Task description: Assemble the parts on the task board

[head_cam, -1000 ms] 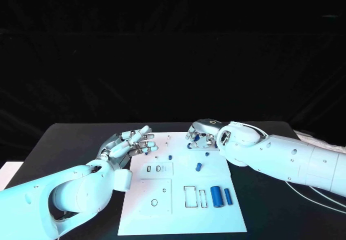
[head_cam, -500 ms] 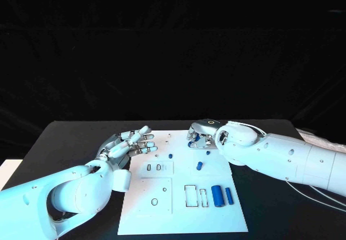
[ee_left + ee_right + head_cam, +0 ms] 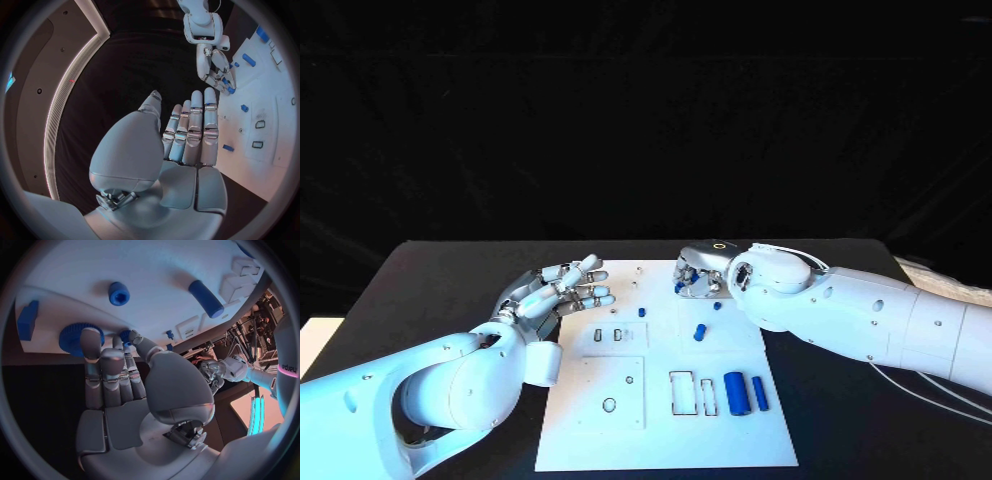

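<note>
Black table [image 3: 444,270], task board [image 3: 661,430] centred, right hand [image 3: 697,275] at far edge

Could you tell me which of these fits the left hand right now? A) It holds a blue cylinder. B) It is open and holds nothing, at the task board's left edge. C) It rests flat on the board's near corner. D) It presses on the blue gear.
B: the left hand has its fingers extended and apart with nothing in them, at the left edge of the task board.

White task board [image 3: 668,420] lying flat at table centre. Two blue cylinders [image 3: 736,392] side by side at its 4 o'clock; small blue peg [image 3: 697,331] near its middle.
</note>
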Robot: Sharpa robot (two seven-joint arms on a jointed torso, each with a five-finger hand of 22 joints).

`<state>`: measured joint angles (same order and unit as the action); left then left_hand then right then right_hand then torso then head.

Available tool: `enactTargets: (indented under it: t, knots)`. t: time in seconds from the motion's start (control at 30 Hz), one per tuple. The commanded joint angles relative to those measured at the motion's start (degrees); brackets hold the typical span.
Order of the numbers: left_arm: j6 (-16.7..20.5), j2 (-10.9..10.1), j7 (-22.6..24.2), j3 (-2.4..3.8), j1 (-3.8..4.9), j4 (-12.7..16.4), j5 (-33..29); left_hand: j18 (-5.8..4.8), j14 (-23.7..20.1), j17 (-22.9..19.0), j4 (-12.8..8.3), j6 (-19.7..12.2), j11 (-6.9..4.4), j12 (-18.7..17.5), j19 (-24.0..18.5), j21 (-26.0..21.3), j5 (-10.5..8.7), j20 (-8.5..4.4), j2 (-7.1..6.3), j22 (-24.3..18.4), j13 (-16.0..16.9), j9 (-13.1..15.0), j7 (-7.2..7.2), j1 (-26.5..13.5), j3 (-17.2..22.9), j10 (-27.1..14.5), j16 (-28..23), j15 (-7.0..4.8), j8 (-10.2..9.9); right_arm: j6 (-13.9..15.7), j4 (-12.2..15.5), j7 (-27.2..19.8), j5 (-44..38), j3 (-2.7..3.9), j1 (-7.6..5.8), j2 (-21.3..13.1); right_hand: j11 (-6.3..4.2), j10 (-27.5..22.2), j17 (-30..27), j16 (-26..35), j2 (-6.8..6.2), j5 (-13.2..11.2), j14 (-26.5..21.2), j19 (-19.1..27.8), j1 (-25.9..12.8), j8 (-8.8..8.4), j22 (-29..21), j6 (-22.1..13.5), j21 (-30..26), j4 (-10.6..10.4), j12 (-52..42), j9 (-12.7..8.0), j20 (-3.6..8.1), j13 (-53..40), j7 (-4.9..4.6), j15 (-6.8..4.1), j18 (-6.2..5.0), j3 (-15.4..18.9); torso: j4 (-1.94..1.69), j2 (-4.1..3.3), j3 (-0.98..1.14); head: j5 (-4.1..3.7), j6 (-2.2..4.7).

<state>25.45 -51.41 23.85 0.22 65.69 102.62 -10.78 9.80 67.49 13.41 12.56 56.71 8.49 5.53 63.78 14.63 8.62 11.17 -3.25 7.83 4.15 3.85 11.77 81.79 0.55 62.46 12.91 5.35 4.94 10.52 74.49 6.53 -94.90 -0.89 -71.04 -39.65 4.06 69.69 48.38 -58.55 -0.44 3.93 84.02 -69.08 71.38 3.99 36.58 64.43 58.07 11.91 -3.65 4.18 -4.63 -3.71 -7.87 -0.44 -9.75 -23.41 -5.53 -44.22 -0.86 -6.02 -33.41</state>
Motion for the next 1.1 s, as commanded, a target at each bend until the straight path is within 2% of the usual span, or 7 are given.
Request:
enactTargets:
  t: [0.03, 0.13, 0.37, 0.5, 0.63, 0.8, 1.1]
  knots:
    - [-0.92, 0.1, -0.02, 0.06, 0.09, 0.19, 0.1, 0.46, -0.34, 0.06, -0.41, 0.06, 0.12, -0.32, 0.38, -0.26, -0.25, 0.01, 0.28, -0.05, -0.05, -0.07, 0.07, 0.49, 0.08, -0.25, -0.25, -0.01, -0.27, -0.37, -0.03, 1.5, -2.44, -0.09, 0.11, 0.17, -0.17, 1.08, 2.5, -2.41, 1.28, -0.89, 2.52, -1.11, 0.94, 0.58, 3.2, 1.05, 2.5, -0.04, -0.41, 0.26, -0.04, -0.12, 0.19, -0.71, 1.01, -1.33, -0.06, -0.21, -0.08, -0.07, -0.12]
    - [-0.71, 0.13, -0.08, 0.06, 0.09, 0.14, 0.11, 0.45, -0.45, 0.21, -0.71, 0.05, 0.14, -0.39, 0.41, -0.31, -0.24, 0.02, 0.38, -0.05, -0.06, -0.07, 0.09, 0.8, 0.18, -0.27, -0.32, 0.0, -0.34, 2.48, 0.25, 1.6, -3.02, -0.09, 0.11, 0.17, -0.48, 2.1, 4.57, -4.64, 1.46, -1.04, 2.34, -1.71, 1.35, 0.71, 6.3, 1.97, 5.1, -0.39, -0.32, 0.46, 0.11, -0.11, 0.4, -0.89, 1.42, -2.85, -0.05, -0.24, -0.02, -0.03, -0.14]
    - [-0.51, 0.06, -0.2, 0.06, 0.09, 0.06, 0.12, 0.44, -0.66, 0.49, -1.27, 0.06, 0.16, -0.51, 0.44, -0.4, -0.11, 0.01, 0.57, -0.05, -0.07, -0.06, 0.14, 1.35, 0.43, -0.3, -0.45, 0.02, -0.46, 11.34, 1.54, 0.63, -0.74, -0.09, 0.12, -0.01, -0.39, 2.07, 4.79, -5.2, 1.07, -1.01, 1.94, -1.36, 0.95, 0.42, 7.16, 1.96, 6.06, -1.1, -0.06, 0.46, 0.04, -0.03, 0.28, -0.78, 1.49, -3.72, -0.07, -0.39, -0.02, 0.01, 0.0]
    - [-0.51, 0.04, -0.18, 0.06, 0.09, 0.02, 0.12, 0.43, -0.7, 0.53, -1.36, 0.07, 0.17, -0.53, 0.43, -0.42, -0.09, 0.02, 0.6, -0.06, -0.07, -0.06, 0.14, 1.43, 0.47, -0.29, -0.48, 0.02, -0.47, 14.32, 2.08, 0.68, 0.52, -0.05, 0.12, 0.39, -0.36, 1.98, 4.83, -5.42, 0.79, -0.98, 1.77, -1.24, 0.87, 0.29, 7.62, 1.94, 6.53, -1.38, 0.01, 0.47, -0.01, -0.01, 0.25, -0.74, 1.52, -4.13, -0.15, -0.43, -0.05, 0.06, 0.18]
    - [-0.57, 0.06, -0.13, 0.06, 0.09, -0.04, 0.12, 0.42, -0.8, 0.57, -1.45, 0.08, 0.17, -0.55, 0.4, -0.46, -0.08, 0.02, 0.62, -0.07, -0.07, -0.05, 0.14, 1.51, 0.51, -0.28, -0.54, 0.04, -0.49, 15.33, 1.46, 1.44, 1.01, 0.02, 0.11, 1.5, -0.25, 1.64, 4.92, -5.66, 0.45, -0.98, 1.61, -1.04, 0.8, 0.1, 7.89, 1.73, 6.87, -1.61, 0.09, 0.42, -0.08, 0.03, 0.13, -0.65, 1.53, -4.5, -0.19, -0.5, -0.08, 0.16, 0.44]
    - [-0.7, 0.16, -0.08, 0.06, 0.09, -0.08, 0.12, 0.42, -0.82, 0.58, -1.47, 0.09, 0.17, -0.55, 0.39, -0.47, -0.08, 0.02, 0.63, -0.07, -0.07, -0.05, 0.14, 1.52, 0.52, -0.28, -0.55, 0.05, -0.49, 15.67, -0.64, 2.37, 1.24, 0.07, -0.02, 3.78, -0.16, 1.4, 5.14, -5.93, 0.19, -1.0, 1.56, -0.94, 0.77, -0.02, 8.12, 1.58, 7.12, -1.75, 0.12, 0.39, -0.14, 0.05, 0.06, -0.58, 1.54, -4.73, -0.24, -0.58, -0.16, 0.2, 0.57]
    - [-0.86, 0.23, -0.07, 0.06, 0.13, 0.09, 0.12, 0.42, -0.82, 0.58, -1.47, 0.09, 0.17, -0.55, 0.39, -0.47, -0.08, 0.02, 0.63, -0.07, -0.07, -0.05, 0.14, 1.52, 0.52, -0.28, -0.55, 0.05, -0.49, 13.63, -4.48, 3.42, 0.93, 0.09, -0.19, 7.82, -0.03, 1.03, 5.45, -6.34, -0.22, -1.0, 1.49, -0.81, 0.79, -0.16, 8.49, 1.33, 7.5, -1.88, 0.14, 0.33, -0.24, 0.06, -0.07, -0.48, 1.57, -5.08, -0.48, -0.85, -0.18, 0.37, 0.8]
